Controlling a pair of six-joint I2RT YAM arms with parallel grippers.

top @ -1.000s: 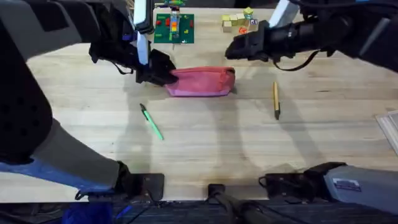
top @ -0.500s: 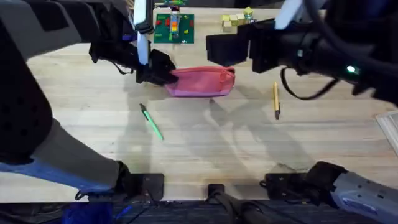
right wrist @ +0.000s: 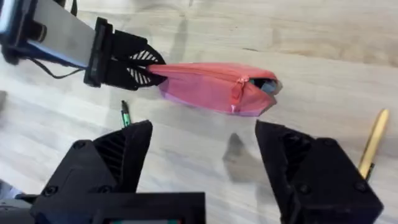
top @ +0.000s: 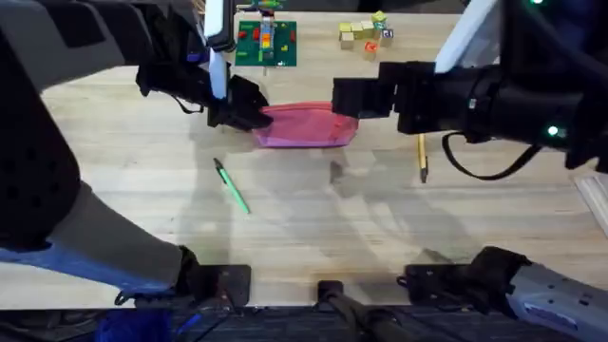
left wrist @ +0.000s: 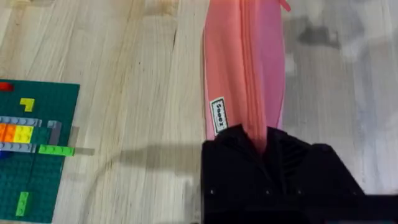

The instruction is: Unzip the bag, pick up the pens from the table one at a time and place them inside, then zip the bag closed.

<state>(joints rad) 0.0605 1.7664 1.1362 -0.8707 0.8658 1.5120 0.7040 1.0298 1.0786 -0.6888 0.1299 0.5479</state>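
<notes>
The pink bag (top: 304,126) lies lengthwise on the table (top: 313,228), far of centre. My left gripper (top: 249,116) is shut on its left end; the left wrist view shows the black fingers (left wrist: 236,146) pinching the bag (left wrist: 249,68) fabric. My right gripper (top: 344,98) hovers open over the bag's right end. In the right wrist view its fingers (right wrist: 124,152) stand wide apart, short of the bag (right wrist: 211,87) and its zipper pull (right wrist: 238,90). The green pen (top: 231,185) lies near-left of the bag. The yellow pen (top: 422,152) lies to its right.
A green building-block plate (top: 266,43) and several small coloured blocks (top: 366,33) sit at the table's far edge. A pale object (top: 597,195) shows at the right edge. Bare wood stretches along the near side between the pens.
The right arm has swung nearer and now hangs over the bag's right end. The left gripper, the bag and both pens have stayed put.
</notes>
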